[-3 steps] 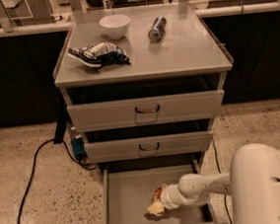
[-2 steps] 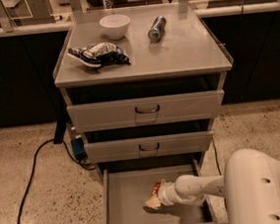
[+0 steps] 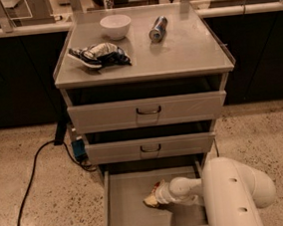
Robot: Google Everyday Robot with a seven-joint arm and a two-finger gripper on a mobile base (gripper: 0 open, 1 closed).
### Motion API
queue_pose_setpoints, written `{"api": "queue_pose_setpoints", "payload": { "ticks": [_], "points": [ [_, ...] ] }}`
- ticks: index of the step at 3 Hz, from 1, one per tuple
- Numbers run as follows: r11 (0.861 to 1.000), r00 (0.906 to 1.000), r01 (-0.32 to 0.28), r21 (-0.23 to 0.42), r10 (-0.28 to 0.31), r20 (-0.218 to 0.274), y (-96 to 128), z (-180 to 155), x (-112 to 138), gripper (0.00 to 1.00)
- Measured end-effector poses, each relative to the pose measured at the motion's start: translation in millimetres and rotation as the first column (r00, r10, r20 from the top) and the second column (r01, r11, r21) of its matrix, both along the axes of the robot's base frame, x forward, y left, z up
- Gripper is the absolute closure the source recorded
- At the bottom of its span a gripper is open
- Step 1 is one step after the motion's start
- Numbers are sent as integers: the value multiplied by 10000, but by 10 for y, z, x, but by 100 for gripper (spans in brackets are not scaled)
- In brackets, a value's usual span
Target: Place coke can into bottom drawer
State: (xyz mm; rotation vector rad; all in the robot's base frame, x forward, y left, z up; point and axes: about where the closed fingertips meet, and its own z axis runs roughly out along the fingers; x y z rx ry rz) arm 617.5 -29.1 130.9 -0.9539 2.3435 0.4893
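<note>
**A:** Where is the tool (image 3: 160, 192)?

**B:** Down inside the open bottom drawer (image 3: 126, 207), over its floor. The white arm (image 3: 188, 186) comes in from its right.

**A:** And the can (image 3: 152, 199)?

**B:** Right at the tool's tip, low in the drawer, which is where the task wants it. It may be resting on the floor, but the arm hides too much to be sure.

**A:** Gripped or let go?

**B:** The tool is clamped. I'd judge the placing is nearly done.

**A:** Why reach so deep?

**B:** Probably so the can lands well clear of the front edge.

**A:** Anything else?

**B:** Far above the tool, the table (image 3: 188, 53) carries a bowl (image 3: 115, 26), a slim can (image 3: 158, 28) and a bag (image 3: 99, 55). None of them is involved.
</note>
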Motion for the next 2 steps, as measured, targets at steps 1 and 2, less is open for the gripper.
{"api": "queue_pose_setpoints", "payload": {
  "ticks": [1,2],
  "points": [
    [9999,9999,19,-108,-20,-103,11,-50,25,100],
    [9999,9999,19,-107,-20,-103,11,-50,25,81]
  ]
}}
